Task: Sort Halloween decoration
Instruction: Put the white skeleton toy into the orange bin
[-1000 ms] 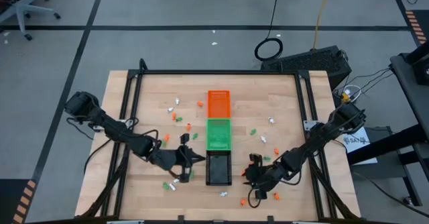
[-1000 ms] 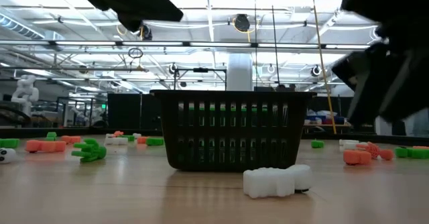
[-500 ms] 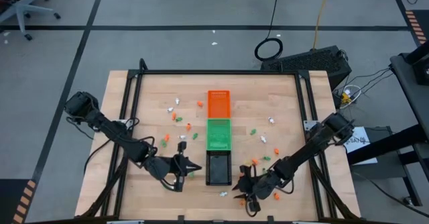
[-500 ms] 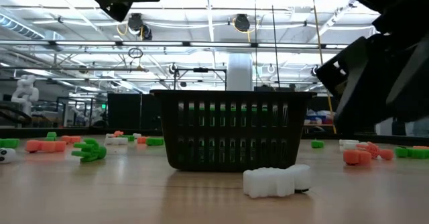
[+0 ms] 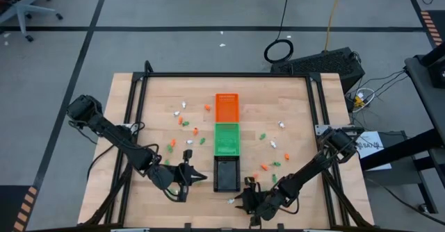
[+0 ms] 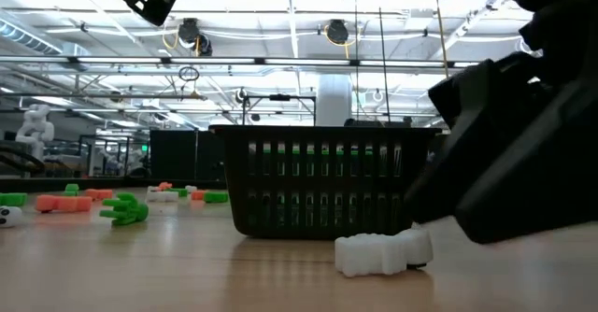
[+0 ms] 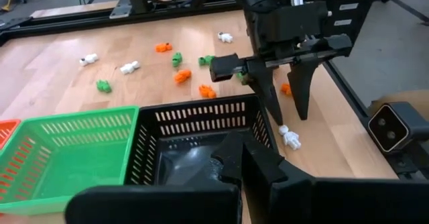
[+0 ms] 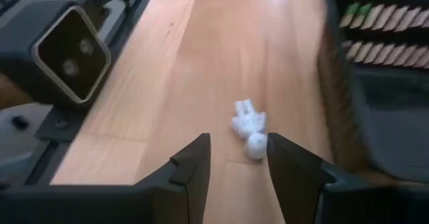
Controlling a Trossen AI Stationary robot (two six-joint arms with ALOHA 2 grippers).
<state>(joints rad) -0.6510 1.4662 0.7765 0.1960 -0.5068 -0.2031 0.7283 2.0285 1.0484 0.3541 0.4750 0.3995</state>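
The little white skeleton figure [image 8: 249, 127] lies flat on the wooden tabletop [image 5: 153, 107], just off the black tray's [image 5: 227, 174] near corner, close to the tabletop's front edge. The right claw [image 8: 238, 158] hangs right over it, fingers spread, one tip on each side, not pinching anything. More orange, green and white trinkets [image 7: 179, 76] are scattered either side of the tray row, which runs black, then green tray [image 5: 227, 138], then orange tray [image 5: 227, 108] away from the front. The left claw [image 5: 200, 177] sits beside the black tray's other side, fingers pressed together, empty. A black frame rails the tabletop; grey floor with dark tape lines all around, an office chair [image 5: 24, 6] far off past the orange tray's end.
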